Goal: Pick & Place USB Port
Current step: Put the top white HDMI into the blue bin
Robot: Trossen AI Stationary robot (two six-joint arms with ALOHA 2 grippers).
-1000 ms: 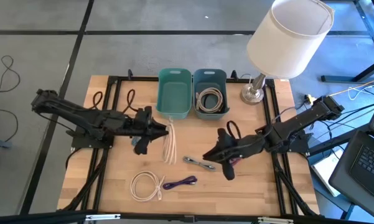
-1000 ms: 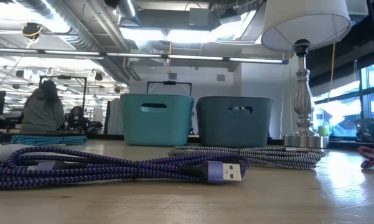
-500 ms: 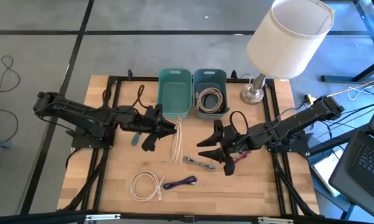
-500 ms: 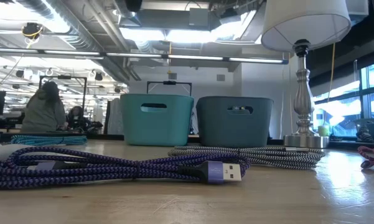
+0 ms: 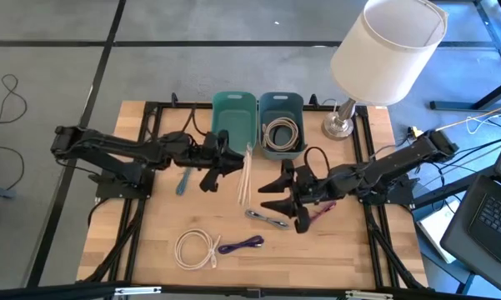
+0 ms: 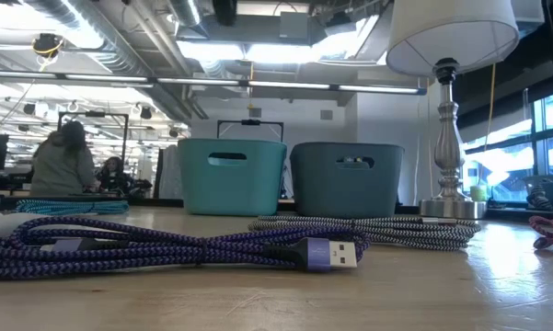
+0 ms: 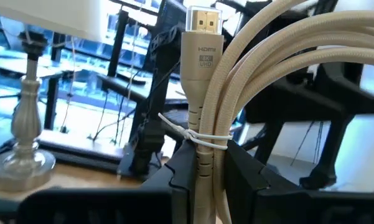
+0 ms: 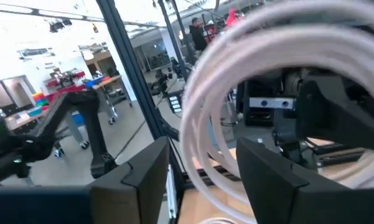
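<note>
Left hand [image 7: 206,171] clamped on cream HDMI cable [image 7: 202,93]; right hand [image 5: 271,200] spread apart, nothing visibly gripped, over table [image 5: 150,250].

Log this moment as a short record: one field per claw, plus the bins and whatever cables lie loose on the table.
left claw: shut on beige cable, carried beside the teal bin
right claw: fingers spread, above the table, with nothing between them
teal bin: nothing seen inside
dark bin: holds a coiled cable
loose on table: white coil, purple cable, striped cable, pink cable by the right arm
lamp: far right corner
</note>
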